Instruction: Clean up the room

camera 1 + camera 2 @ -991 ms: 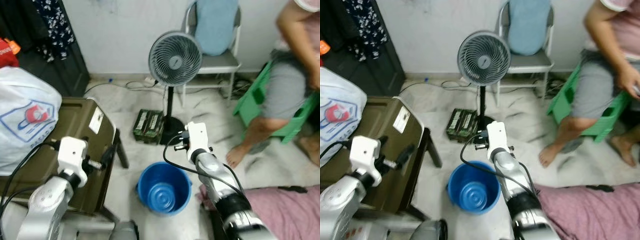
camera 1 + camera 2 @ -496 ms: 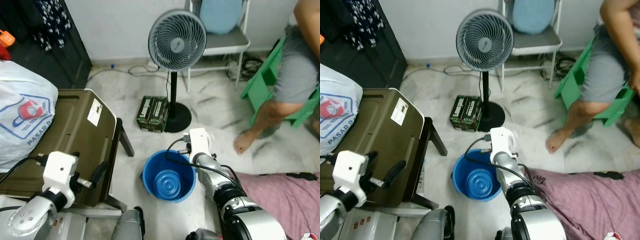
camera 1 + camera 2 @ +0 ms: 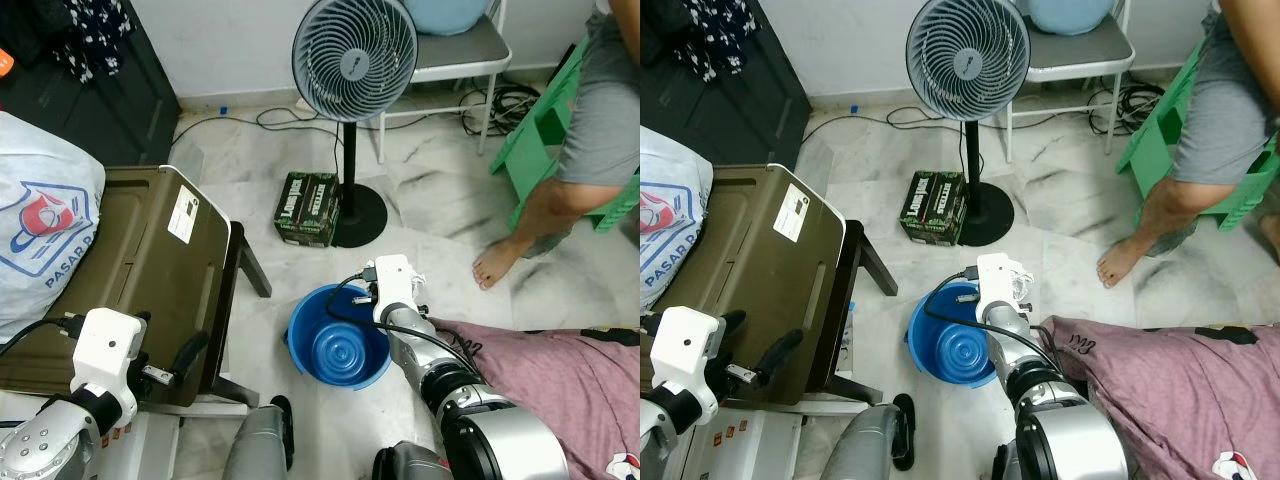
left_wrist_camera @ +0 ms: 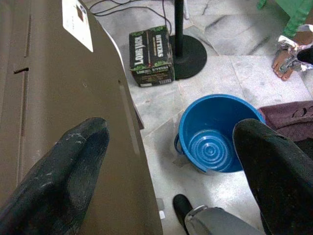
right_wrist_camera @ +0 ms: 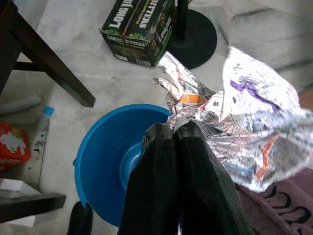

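Above blue bucket point(image 5: 112, 161) | right tool point(image 5: 173, 134) clenched on foil wrapper point(image 5: 244, 127) (crumpled) | left tool point(image 4: 171, 161) released

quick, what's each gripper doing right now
Left gripper: open, holding nothing, beside the brown table.
Right gripper: shut on a crumpled foil wrapper, above the blue bucket.

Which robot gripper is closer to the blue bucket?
The right gripper. It hangs at the blue bucket's rim, shut on a crumpled silver wrapper. The left gripper is open, off to the side over the brown table.
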Available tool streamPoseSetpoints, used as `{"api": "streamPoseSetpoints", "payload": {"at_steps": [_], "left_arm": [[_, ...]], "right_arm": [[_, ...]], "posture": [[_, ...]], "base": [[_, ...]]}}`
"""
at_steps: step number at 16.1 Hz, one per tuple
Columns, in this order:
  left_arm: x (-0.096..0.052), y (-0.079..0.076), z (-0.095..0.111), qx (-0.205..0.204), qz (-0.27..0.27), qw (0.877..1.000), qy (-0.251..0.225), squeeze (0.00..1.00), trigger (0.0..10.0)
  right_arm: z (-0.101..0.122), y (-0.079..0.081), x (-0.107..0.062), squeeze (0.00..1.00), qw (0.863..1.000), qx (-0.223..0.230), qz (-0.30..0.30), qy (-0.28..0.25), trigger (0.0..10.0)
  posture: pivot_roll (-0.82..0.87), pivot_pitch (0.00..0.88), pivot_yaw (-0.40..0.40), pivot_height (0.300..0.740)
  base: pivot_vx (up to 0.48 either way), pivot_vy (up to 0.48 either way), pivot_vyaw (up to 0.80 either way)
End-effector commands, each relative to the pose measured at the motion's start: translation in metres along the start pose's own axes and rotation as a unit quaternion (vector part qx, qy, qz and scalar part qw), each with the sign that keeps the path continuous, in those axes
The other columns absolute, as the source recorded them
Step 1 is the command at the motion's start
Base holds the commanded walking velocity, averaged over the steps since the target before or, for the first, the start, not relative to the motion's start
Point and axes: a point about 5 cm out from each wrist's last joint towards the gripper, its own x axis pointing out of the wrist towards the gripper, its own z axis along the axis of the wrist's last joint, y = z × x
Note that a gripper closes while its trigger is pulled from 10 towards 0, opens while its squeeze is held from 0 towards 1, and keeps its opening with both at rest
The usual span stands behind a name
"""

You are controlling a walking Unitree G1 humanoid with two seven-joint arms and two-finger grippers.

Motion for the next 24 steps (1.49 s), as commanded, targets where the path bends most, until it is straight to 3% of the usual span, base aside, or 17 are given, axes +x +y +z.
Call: {"api": "streamPoseSetpoints", "payload": {"at_steps": [1, 4, 7, 8, 9, 18, 22, 24], "left_arm": [[-0.004, 0.004, 0.001, 0.007, 0.006, 1.000, 0.007, 0.00, 10.0], [-0.002, 0.005, 0.001, 0.007, 0.004, 1.000, 0.009, 0.00, 10.0], [0.000, 0.004, 0.001, 0.007, 0.003, 1.000, 0.009, 0.00, 10.0], [0.001, 0.004, 0.002, 0.007, 0.003, 1.000, 0.009, 0.00, 10.0], [0.002, 0.004, 0.002, 0.007, 0.002, 1.000, 0.008, 0.00, 10.0], [0.013, 0.002, 0.002, 0.004, 0.003, 1.000, -0.001, 0.00, 10.0], [0.035, 0.000, 0.010, -0.010, 0.001, 0.999, -0.039, 0.00, 10.0], [0.056, -0.002, 0.016, -0.019, 0.000, 0.998, -0.063, 0.00, 10.0]], "right_arm": [[0.003, 0.007, 0.000, 0.00, 1.000, 0.014, 0.010, -0.004, 10.0], [0.015, 0.021, 0.001, 0.00, 0.998, 0.037, 0.050, -0.034, 10.0], [0.016, 0.032, 0.000, 0.00, 0.996, 0.033, 0.072, -0.041, 10.0], [0.016, 0.031, 0.000, 0.66, 0.996, 0.035, 0.072, -0.041, 10.0], [0.017, 0.030, 0.000, 1.00, 0.996, 0.039, 0.071, -0.042, 10.0], [0.032, 0.023, 0.002, 1.00, 0.994, 0.031, 0.068, -0.076, 10.0], [0.046, 0.016, -0.002, 1.00, 0.988, 0.031, 0.086, -0.126, 10.0], [0.047, 0.007, -0.008, 1.00, 0.985, 0.020, 0.094, -0.145, 10.0]], "posture": [[0.26, 0.258, 0.096, 0.740], [0.26, 0.254, 0.098, 0.740], [0.26, 0.251, 0.099, 0.740], [0.26, 0.248, 0.098, 0.740], [0.26, 0.247, 0.098, 0.740], [0.23, 0.214, 0.086, 0.740], [0.16, 0.141, 0.060, 0.740], [0.10, 0.080, 0.041, 0.740]], "base": [[0.000, 0.000, 0.00], [0.000, 0.000, 0.00], [0.000, 0.000, 0.00], [0.000, 0.000, 0.00], [0.000, 0.000, 0.00], [0.000, 0.000, 0.00], [0.000, 0.000, 0.00], [0.000, 0.000, 0.00]]}}
